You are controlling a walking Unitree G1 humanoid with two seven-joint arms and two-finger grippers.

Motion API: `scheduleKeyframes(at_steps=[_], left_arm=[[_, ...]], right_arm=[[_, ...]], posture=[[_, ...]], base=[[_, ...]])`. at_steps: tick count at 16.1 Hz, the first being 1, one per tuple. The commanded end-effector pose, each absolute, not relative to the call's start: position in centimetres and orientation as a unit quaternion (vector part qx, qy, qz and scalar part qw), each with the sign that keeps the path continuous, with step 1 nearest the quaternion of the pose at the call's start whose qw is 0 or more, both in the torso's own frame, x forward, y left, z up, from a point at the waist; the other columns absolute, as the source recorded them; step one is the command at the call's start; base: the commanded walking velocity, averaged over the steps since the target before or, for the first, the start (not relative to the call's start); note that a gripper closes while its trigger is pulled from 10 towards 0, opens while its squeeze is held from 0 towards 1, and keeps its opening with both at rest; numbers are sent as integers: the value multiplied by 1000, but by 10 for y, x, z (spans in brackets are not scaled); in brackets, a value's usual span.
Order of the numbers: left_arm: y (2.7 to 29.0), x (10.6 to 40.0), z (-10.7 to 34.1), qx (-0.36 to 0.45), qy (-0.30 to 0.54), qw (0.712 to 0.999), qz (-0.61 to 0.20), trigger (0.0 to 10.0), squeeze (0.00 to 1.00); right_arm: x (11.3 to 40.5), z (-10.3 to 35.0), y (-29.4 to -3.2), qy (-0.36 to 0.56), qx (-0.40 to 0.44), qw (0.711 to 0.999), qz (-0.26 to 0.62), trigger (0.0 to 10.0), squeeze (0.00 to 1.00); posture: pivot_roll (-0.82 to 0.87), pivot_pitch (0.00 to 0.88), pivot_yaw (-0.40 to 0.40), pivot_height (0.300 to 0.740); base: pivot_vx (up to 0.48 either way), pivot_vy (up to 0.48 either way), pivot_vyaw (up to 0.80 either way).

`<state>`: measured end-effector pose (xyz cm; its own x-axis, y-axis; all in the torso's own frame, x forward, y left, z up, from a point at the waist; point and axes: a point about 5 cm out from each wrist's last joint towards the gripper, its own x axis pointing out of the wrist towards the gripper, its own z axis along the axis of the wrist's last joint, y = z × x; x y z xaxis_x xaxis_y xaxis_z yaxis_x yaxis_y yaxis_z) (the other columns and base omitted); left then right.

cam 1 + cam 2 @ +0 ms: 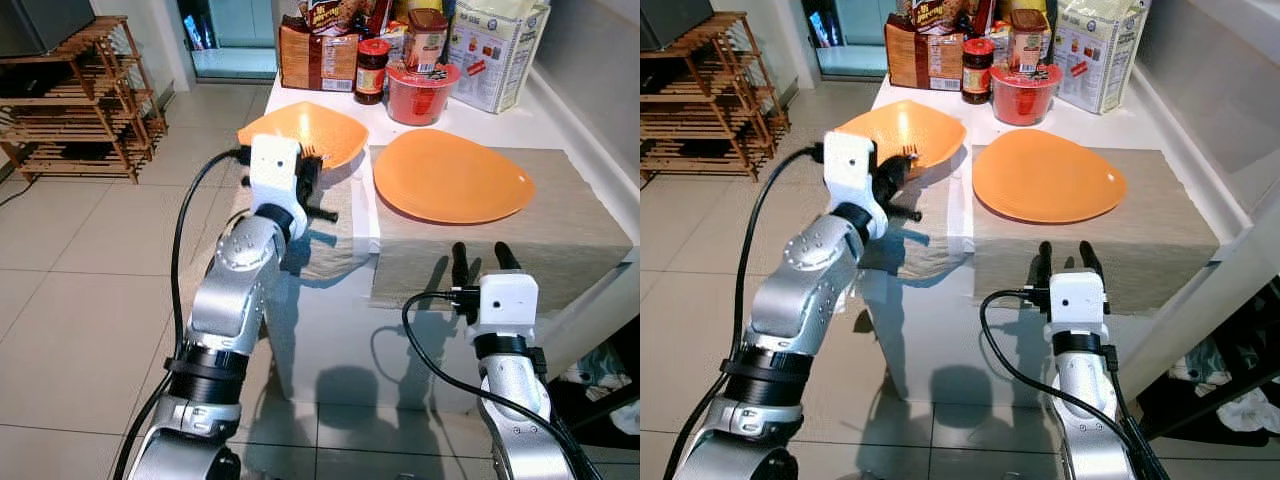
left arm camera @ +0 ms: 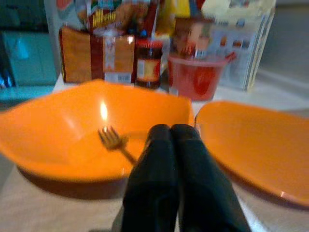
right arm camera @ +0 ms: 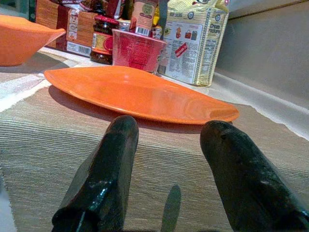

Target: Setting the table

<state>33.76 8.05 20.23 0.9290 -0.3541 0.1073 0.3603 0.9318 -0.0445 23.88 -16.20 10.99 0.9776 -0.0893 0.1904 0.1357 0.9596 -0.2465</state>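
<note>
A home kitchen: food packets (image 1: 318, 55) and jars (image 1: 371, 71) crowd the counter (image 1: 520, 125) at top, tiled floor (image 1: 90, 260) at left.

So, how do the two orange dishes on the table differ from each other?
The orange bowl is deep with raised sides; the orange plate is nearly flat. The bowl holds a fork; the plate holds nothing. The bowl sits on the robot's left, with the shut left gripper at its rim; the plate lies on the beige placemat ahead of the open right gripper. Both share the same colour.
</note>
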Motion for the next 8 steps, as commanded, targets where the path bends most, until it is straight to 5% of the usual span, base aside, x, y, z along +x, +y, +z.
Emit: scheduleKeyframes(at_steps=[1,4,5,6,8], left_arm=[[80,337,215,-39,-76,978,-189,0,0],[81,338,213,-23,-71,979,-189,0,0],[83,340,211,-6,-63,981,-185,824,0],[84,342,206,17,-45,983,-178,10000,0],[83,343,204,8,-35,983,-182,10000,0]], right_arm=[[241,109,-162,-85,-136,986,-56,10000,0],[241,109,-162,-84,-136,986,-55,10000,0],[241,109,-162,-84,-136,986,-55,10000,0],[241,108,-161,-83,-136,986,-54,10000,0],[241,108,-161,-83,-136,986,-53,10000,0]], posture=[[-25,0,50,722],[-23,0,51,722],[-23,0,51,722],[-23,0,51,722],[-19,0,51,722]], base=[[0,0,0],[0,0,0],[0,0,0],[0,0,0],[0,0,0]])
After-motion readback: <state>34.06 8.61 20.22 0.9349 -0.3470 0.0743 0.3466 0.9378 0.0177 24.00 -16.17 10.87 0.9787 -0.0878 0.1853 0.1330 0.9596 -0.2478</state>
